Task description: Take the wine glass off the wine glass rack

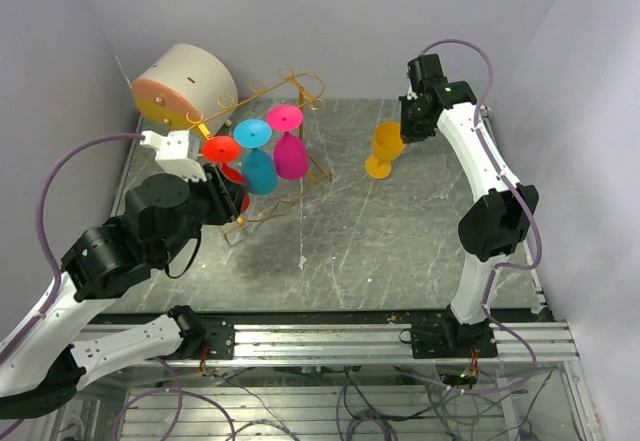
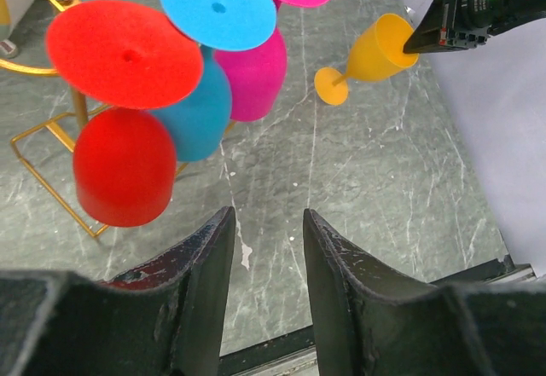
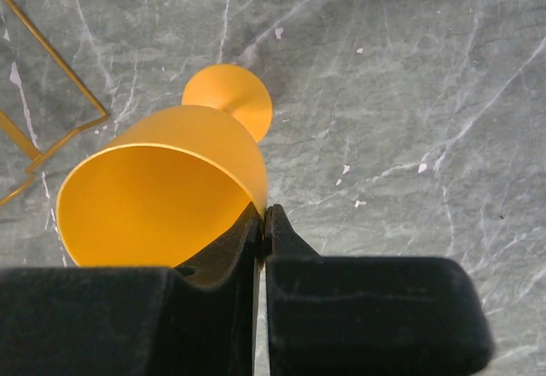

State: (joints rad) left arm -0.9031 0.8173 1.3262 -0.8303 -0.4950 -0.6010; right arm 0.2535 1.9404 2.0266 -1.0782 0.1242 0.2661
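Note:
The gold wire wine glass rack (image 1: 262, 213) stands left of centre, with red (image 1: 222, 150), blue (image 1: 258, 166) and pink (image 1: 290, 153) wine glasses hanging bowl-down from its rails. To the right of the rack is an orange wine glass (image 1: 385, 149), tilted with its foot low over the table. My right gripper (image 3: 266, 210) is shut on its rim (image 3: 162, 188), one finger inside the bowl. My left gripper (image 2: 269, 214) is open with nothing between its fingers. It sits just in front of the red glass (image 2: 124, 167), without touching it.
A cream drum with an orange face (image 1: 185, 86) lies at the back left, behind the rack. Grey walls close in on both sides. The rack's wire base (image 2: 44, 178) reaches toward the left arm.

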